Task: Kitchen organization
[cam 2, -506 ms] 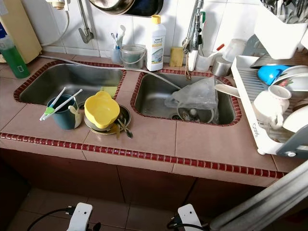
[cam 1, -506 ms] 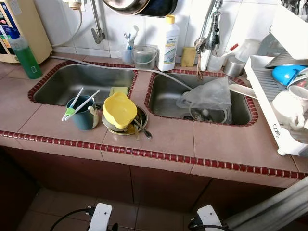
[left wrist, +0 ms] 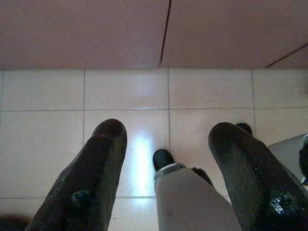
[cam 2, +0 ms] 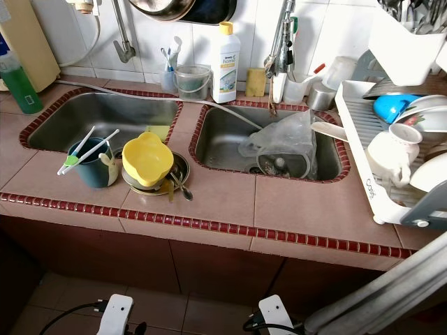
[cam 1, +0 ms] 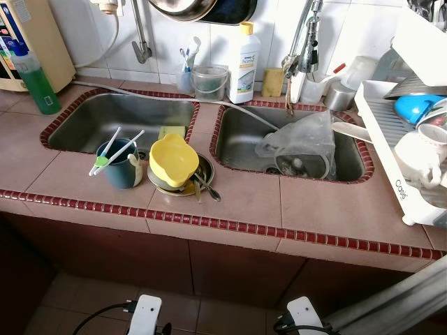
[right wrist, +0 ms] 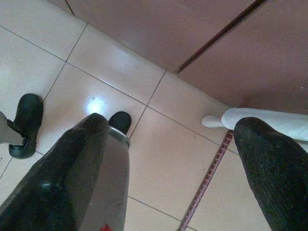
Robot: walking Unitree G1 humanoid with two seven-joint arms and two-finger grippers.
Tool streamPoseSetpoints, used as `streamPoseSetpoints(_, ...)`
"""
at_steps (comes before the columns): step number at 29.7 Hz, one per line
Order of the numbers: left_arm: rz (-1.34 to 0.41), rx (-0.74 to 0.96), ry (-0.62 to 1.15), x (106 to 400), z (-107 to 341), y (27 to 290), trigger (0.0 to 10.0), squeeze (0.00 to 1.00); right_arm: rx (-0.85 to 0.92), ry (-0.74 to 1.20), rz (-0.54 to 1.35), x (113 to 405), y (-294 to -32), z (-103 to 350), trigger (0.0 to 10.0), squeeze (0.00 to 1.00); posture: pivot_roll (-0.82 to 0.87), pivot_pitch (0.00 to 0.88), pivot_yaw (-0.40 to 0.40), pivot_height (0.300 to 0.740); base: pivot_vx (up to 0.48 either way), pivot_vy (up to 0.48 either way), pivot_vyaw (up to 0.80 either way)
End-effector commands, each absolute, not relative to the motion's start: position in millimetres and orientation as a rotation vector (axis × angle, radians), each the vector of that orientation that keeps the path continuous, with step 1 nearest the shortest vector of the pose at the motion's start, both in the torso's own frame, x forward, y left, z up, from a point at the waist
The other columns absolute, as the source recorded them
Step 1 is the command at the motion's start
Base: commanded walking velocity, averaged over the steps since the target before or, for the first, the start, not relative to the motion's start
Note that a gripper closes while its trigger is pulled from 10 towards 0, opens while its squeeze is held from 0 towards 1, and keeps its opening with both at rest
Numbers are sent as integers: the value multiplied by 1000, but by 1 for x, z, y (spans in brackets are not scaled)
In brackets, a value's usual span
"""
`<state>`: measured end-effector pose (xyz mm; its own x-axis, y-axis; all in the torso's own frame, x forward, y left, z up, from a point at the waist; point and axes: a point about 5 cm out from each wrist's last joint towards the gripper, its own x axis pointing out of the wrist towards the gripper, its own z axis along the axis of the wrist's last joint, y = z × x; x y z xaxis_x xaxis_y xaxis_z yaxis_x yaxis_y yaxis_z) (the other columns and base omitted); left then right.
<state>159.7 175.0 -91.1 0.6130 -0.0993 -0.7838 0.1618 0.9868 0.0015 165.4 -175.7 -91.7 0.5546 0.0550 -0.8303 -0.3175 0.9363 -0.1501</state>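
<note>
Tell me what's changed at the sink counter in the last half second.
Nothing visibly changed. The yellow plastic bowl sits on the metal plate as before, the dark teal cup beside it, and the clear plastic bag lies in the right-hand sink. Both grippers, left and right, hang open over the floor tiles.

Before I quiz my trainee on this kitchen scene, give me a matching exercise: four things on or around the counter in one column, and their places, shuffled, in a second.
Things:
1. yellow bowl
2. plastic bag
3. green bottle
4. white cup

Places:
A. in the right sink
B. on the dish rack at the right
C. on the plate between the two sinks
D. on the counter at the far left, beside the left sink

Pairs: 1-C, 2-A, 3-D, 4-B
</note>
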Motion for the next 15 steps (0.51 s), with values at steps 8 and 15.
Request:
streamPoseSetpoints(8,-91,49,899,151,-92,194,10000,0,-307,975,195,159,-195,-91,10000,0,8,0,-30,740,0,0,0)
streamPoseSetpoints(15,-102,11,909,146,-94,188,10000,0,-300,977,200,157,-193,-93,10000,0,5,0,-27,740,0,0,0)
